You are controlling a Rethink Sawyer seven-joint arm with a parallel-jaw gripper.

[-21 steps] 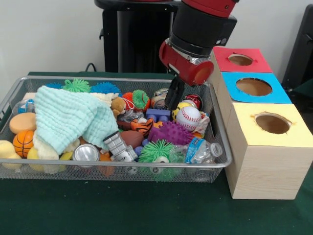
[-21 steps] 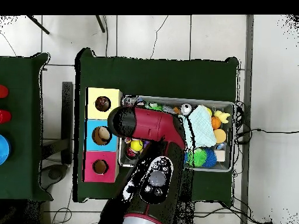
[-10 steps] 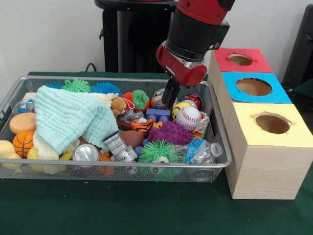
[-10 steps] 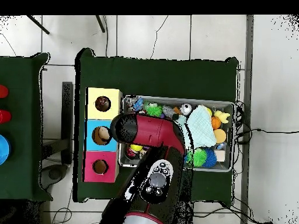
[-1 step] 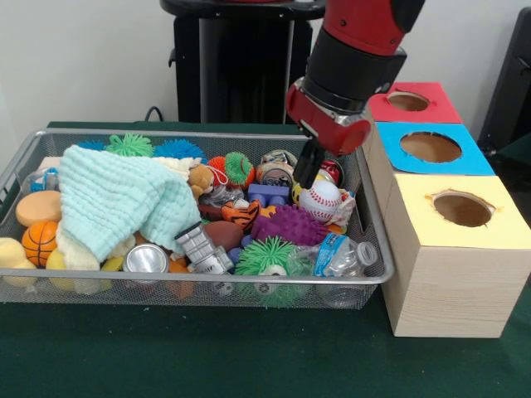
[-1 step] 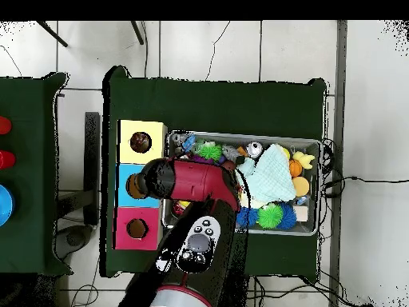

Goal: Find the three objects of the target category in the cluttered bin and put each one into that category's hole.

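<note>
Red Sawyer arm (image 5: 365, 25) with black cylindrical wrist band, rounded red end cap, slim dark gripper (image 5: 304, 170), black pedestal (image 5: 241, 62)

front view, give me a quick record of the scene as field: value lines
container: wire bin on green table
contents: mint cloth, baseball, purple spiky ball, crushed water bottle, can, mini basketball
gripper: above the bin's right end, just over the baseball; jaws state unclear
boxes: yellow hole nearest, blue hole middle, red hole farthest
</note>
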